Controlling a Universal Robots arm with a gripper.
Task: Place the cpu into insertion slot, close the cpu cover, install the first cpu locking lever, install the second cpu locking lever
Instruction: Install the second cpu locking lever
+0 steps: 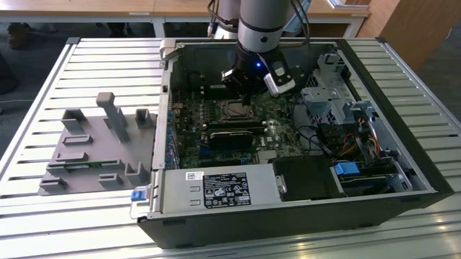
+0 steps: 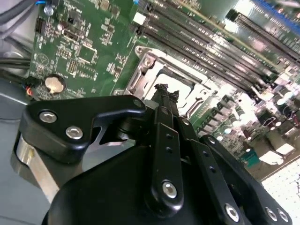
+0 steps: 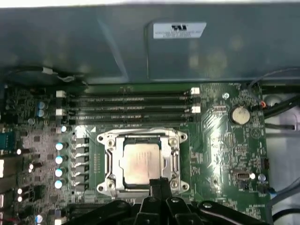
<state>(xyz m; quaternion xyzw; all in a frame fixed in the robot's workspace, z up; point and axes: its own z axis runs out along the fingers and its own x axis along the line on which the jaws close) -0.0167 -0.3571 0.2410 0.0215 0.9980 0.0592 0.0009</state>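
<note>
I have the case (image 1: 403,162) lying open under the arm (image 1: 263,24), and the board (image 3: 220,140) fills its floor. My gripper (image 1: 249,100) hangs low over the board, tips right at the near edge of the slot (image 3: 138,161). In the first wrist view the fingers (image 3: 158,186) come to one narrow dark point, pressed together with nothing between them, so I read the gripper as closed and empty.

The cpu (image 3: 138,163) already sits in the slot, just ahead of the tips, its dull silver top flat and square to the rim. The cover (image 3: 108,161) looks to lie down around it, its frame bordering the chip on all sides with the window over the metal top. I judge the placing and the cover done, and the work now at the levers. I cannot pick out either lever for certain; the thin bright strips along the frame edges may be them, but which is latched I cannot tell.

In the second wrist view the tips (image 2: 161,89) stand over the slot's edge, with the memory slots (image 3: 131,108) beyond the socket on its far side from me.

To do this step well I would push with the closed tips as a blunt finger, keep them off the chip's top, and bear only on the lever, slowly, watching that the cover does not lift or skew.
</note>
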